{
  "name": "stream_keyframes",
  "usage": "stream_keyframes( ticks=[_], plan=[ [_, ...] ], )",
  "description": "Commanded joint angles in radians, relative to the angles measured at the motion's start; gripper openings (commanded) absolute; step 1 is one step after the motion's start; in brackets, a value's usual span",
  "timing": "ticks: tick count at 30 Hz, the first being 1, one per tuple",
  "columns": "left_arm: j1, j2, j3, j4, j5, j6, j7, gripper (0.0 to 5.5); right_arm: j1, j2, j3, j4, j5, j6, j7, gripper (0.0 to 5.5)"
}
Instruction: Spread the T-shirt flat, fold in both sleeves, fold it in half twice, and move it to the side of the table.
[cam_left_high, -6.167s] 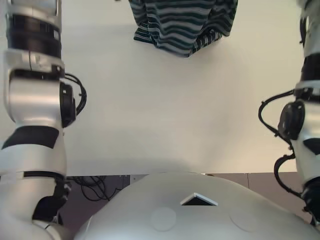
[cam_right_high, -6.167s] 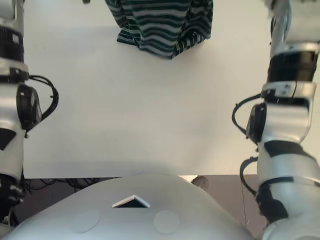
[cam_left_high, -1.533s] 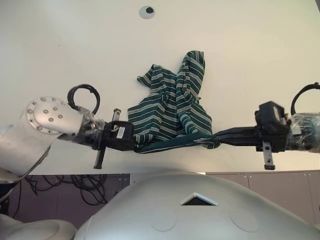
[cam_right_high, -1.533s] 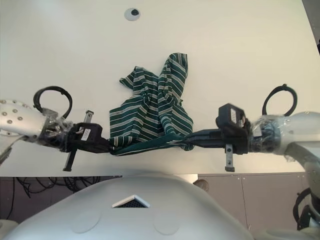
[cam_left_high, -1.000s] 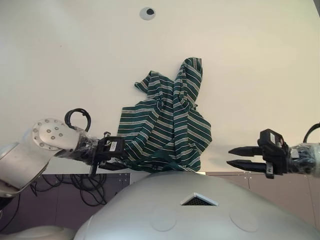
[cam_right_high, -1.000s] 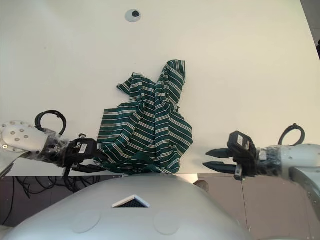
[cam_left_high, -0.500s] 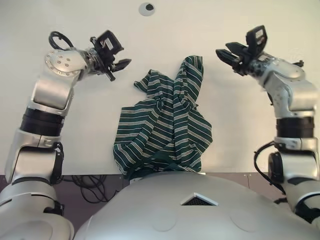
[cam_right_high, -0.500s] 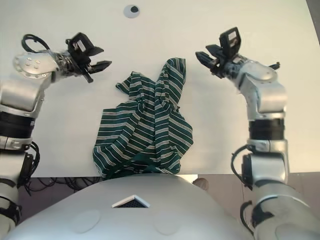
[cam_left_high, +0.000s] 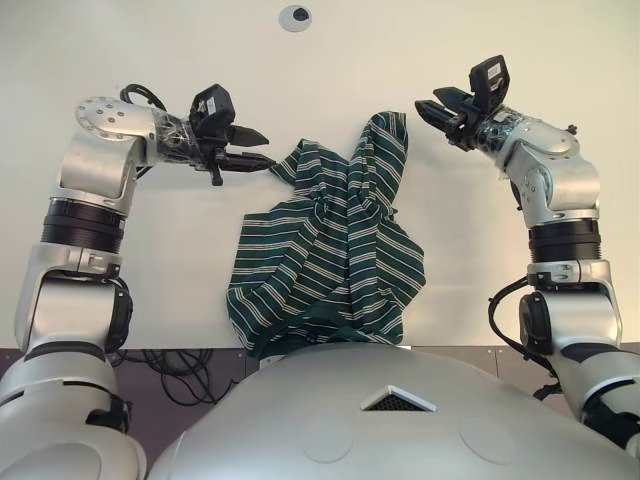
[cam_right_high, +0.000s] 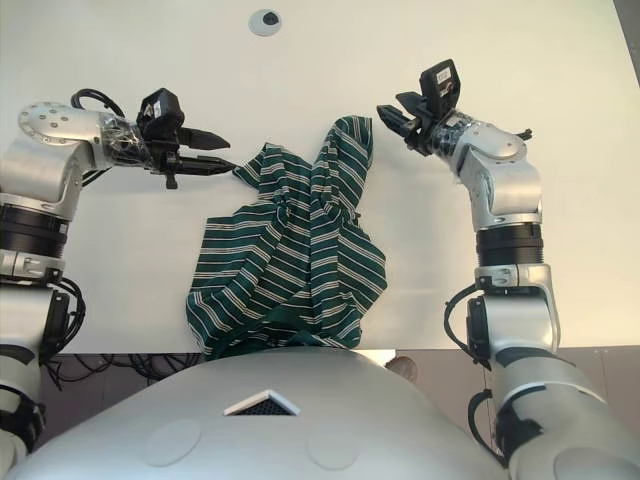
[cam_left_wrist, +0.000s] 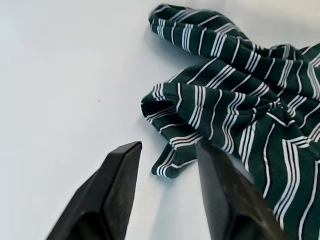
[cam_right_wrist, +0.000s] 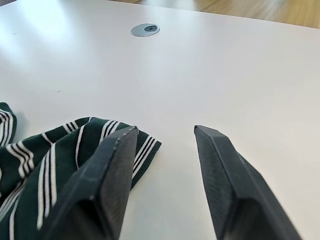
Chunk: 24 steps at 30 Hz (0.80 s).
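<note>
A green T-shirt (cam_left_high: 330, 260) with white stripes lies crumpled on the white table (cam_left_high: 480, 250), its near edge at the table's front. My left gripper (cam_left_high: 262, 150) is open, its tips just left of the shirt's far-left corner (cam_left_wrist: 165, 107). My right gripper (cam_left_high: 428, 108) is open too, just right of the shirt's far tip (cam_right_wrist: 125, 135). Neither holds any cloth.
A round grey cable grommet (cam_left_high: 294, 17) sits in the table at the far side, beyond the shirt. Bare tabletop lies to the left and right of the shirt. Cables (cam_left_high: 170, 365) hang below the table's front edge.
Both grippers let go of the shirt's hem at the front edge and swung to its far corners. In the last half second each moved closer to the cloth.
</note>
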Motion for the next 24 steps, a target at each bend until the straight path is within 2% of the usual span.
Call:
stream_keyframes(
  ticks=[1,4,11,16,21,24],
  plan=[
    [-0.01,-0.01,-0.022,0.058,0.059,-0.065,-0.016,1.94,0.001,0.012,0.012,-0.014,-0.013,0.017,0.007,2.06],
    [-0.022,-0.023,-0.038,0.11,0.094,-0.111,-0.034,1.94,0.002,0.014,0.014,-0.018,-0.012,0.021,0.006,2.06],
    [-0.07,-0.081,-0.041,0.229,0.158,-0.211,-0.022,0.95,0.006,0.024,0.014,-0.022,-0.005,0.028,0.005,2.1],
    [-0.072,-0.085,-0.034,0.246,0.172,-0.243,-0.034,0.92,0.02,0.027,0.017,-0.039,0.0,0.04,0.006,2.1],
    [-0.07,-0.111,-0.063,0.278,0.222,-0.3,-0.019,0.16,0.015,0.03,0.012,-0.039,0.001,0.047,0.002,2.1],
    [-0.085,-0.129,-0.06,0.309,0.235,-0.33,-0.008,0.04,0.02,0.035,0.013,-0.039,0.001,0.046,0.0,2.1]
  ],
)
